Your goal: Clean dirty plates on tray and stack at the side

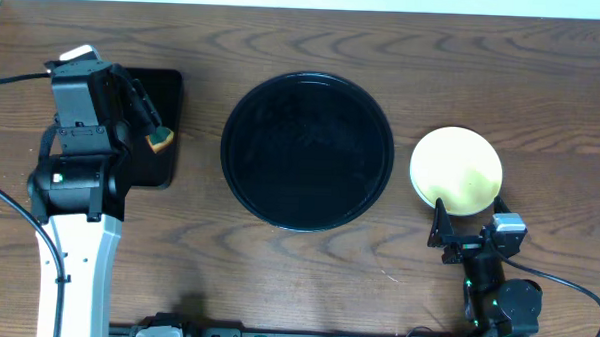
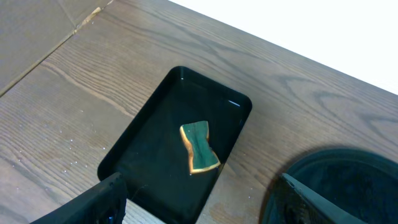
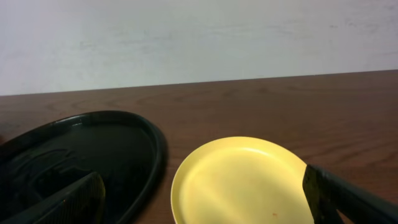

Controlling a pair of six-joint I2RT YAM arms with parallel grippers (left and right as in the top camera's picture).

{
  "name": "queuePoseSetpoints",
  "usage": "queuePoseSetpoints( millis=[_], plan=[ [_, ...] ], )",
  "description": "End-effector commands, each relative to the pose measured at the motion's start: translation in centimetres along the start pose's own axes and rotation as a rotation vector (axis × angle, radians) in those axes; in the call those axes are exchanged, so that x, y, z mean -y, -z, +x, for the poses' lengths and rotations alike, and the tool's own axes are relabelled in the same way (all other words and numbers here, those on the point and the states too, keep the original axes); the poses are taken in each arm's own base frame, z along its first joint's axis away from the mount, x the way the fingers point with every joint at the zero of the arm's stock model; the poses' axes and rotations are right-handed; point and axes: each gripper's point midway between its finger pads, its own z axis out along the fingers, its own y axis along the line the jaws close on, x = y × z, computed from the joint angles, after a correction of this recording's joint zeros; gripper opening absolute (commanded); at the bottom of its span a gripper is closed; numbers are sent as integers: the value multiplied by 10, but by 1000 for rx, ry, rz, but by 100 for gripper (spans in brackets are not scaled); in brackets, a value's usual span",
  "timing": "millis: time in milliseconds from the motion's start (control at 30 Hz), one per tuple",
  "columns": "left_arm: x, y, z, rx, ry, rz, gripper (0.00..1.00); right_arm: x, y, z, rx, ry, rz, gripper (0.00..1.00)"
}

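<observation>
The round black tray (image 1: pixel 307 151) lies in the middle of the table with nothing on it, and its rim shows in the right wrist view (image 3: pixel 81 149). A pale yellow plate (image 1: pixel 456 170) rests on the wood to the tray's right; its face (image 3: pixel 242 180) looks nearly spotless, with one tiny orange speck near the front. My right gripper (image 1: pixel 467 220) is open at the plate's near edge, its fingers (image 3: pixel 62 202) spread wide and holding nothing. My left gripper (image 1: pixel 142 108) hangs open above a green-and-yellow sponge (image 2: pixel 199 148), apart from it.
The sponge (image 1: pixel 160 138) lies in a smaller rectangular black tray (image 2: pixel 155 143) at the far left. Part of the round tray (image 2: pixel 348 180) shows at the right of the left wrist view. A pale wall borders the table's far edge.
</observation>
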Motion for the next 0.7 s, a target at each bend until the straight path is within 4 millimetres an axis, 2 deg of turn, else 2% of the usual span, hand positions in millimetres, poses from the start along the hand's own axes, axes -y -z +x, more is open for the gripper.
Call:
queuePoseSetpoints(
  millis=[0,133,267,500,667],
  plan=[
    [-2,7,0,15,-5,4,76,-1,0,0,3,14,-3,99],
    [-10,30,5,66,9,19,76,-1,0,0,3,14,-3,99],
    [-23,47,29,92,17,27,76,-1,0,0,3,14,-3,99],
    [-50,63,81,116,23,-6,76,-1,0,0,3,14,-3,99],
    [-52,67,96,223,51,47,76,-1,0,0,3,14,-3,99]
  ],
)
